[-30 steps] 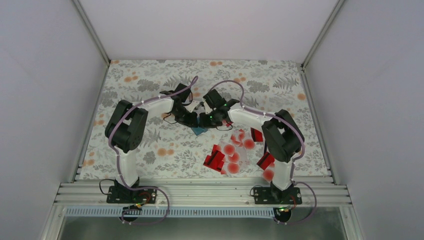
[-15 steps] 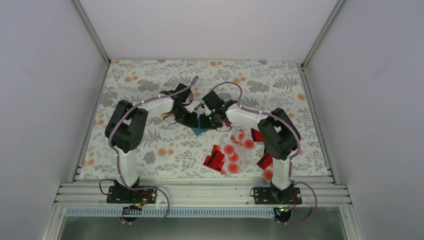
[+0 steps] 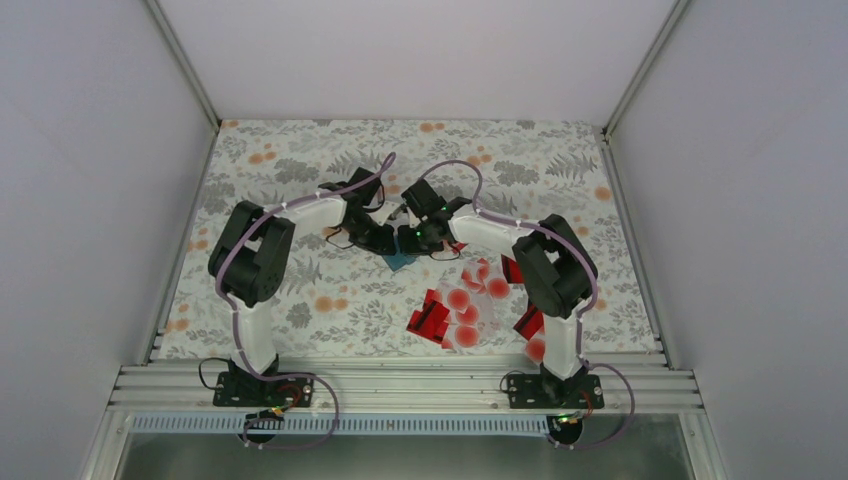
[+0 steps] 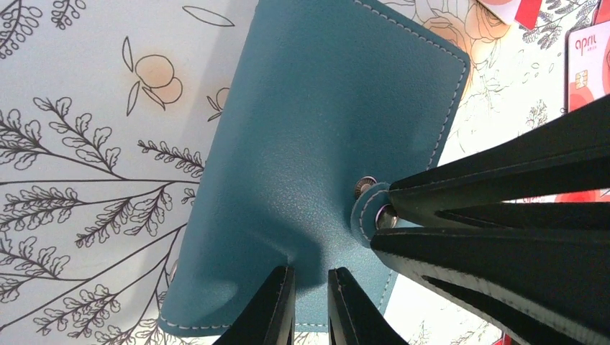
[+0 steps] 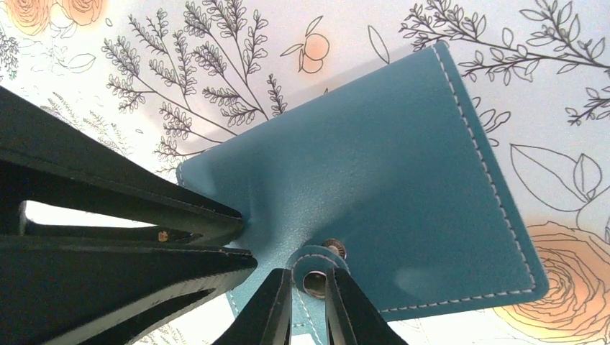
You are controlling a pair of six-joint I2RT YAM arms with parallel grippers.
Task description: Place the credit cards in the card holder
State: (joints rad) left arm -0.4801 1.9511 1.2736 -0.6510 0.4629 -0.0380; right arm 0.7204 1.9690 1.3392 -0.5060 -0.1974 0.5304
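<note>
Tablecloth [image 4: 86, 86] bears card holder [image 4: 316, 129], its edge partly hidden by left end effector [image 4: 311, 274].

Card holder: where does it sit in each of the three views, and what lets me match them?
Top external: a teal corner of the card holder shows mid-frame, below where left gripper and right gripper meet.
Left wrist: card holder fills the middle.
Right wrist: card holder centre to right.
Shared landmark: its snap tab, in both wrist views; too small to see from above.
</note>
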